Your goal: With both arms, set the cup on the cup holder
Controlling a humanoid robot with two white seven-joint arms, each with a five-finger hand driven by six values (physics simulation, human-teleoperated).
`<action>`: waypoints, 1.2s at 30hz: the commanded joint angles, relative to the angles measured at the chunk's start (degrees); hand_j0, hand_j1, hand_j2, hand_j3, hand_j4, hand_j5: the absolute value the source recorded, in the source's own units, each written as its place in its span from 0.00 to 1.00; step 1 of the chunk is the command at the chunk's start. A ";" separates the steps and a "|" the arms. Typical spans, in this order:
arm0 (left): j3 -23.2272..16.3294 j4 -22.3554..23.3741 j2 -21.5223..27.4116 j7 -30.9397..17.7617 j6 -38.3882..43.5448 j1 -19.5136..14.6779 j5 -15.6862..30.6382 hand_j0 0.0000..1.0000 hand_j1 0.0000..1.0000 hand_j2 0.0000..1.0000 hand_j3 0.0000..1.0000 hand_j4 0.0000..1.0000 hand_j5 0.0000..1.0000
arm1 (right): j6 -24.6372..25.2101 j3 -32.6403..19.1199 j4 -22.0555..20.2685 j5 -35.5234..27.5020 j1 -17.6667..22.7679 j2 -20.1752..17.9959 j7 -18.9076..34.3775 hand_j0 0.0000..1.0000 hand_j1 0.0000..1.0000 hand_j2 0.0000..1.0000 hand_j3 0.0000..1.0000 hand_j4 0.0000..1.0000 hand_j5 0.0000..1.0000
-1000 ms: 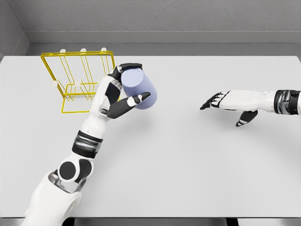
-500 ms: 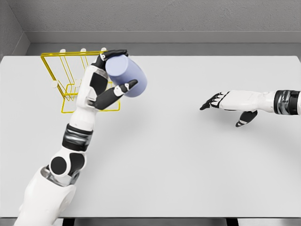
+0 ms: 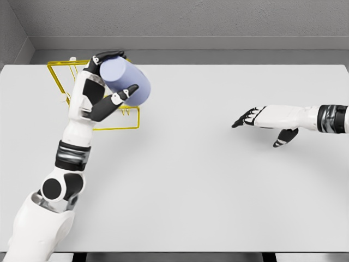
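A pale lavender cup [image 3: 125, 81] is tilted on its side in my left hand [image 3: 106, 82], whose fingers are shut around it. It hangs above the right part of the yellow wire cup holder [image 3: 128, 124] at the table's back left. My forearm and the cup hide most of the holder's pegs. My right hand [image 3: 260, 121] hovers flat over the table at the right, fingers spread, holding nothing.
The white table [image 3: 191, 180] runs to a grey back wall [image 3: 191, 22]. The holder stands close to the table's far left corner.
My left arm has carried the cup up and to the left, from beside the holder to over it. The right hand has stayed put.
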 commanded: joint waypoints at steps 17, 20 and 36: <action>1.98 0.05 1.88 0.01 0.35 0.00 0.89 0.62 0.62 0.62 0.62 0.62 0.62 | 0.14 -0.02 0.53 -0.29 0.00 -0.05 -0.02 1.00 1.00 1.00 1.00 1.00 1.00; 1.89 0.05 1.79 0.01 0.52 -0.09 0.81 0.62 0.62 0.62 0.62 0.62 0.62 | 0.14 -0.02 0.71 -0.29 0.09 -0.05 -0.02 1.00 1.00 1.00 1.00 1.00 1.00; 1.98 0.05 1.88 -0.17 5.27 -0.44 0.72 0.62 0.62 0.62 0.62 0.62 0.62 | 0.14 -0.10 1.50 0.59 0.26 0.92 -0.02 1.00 1.00 1.00 1.00 1.00 1.00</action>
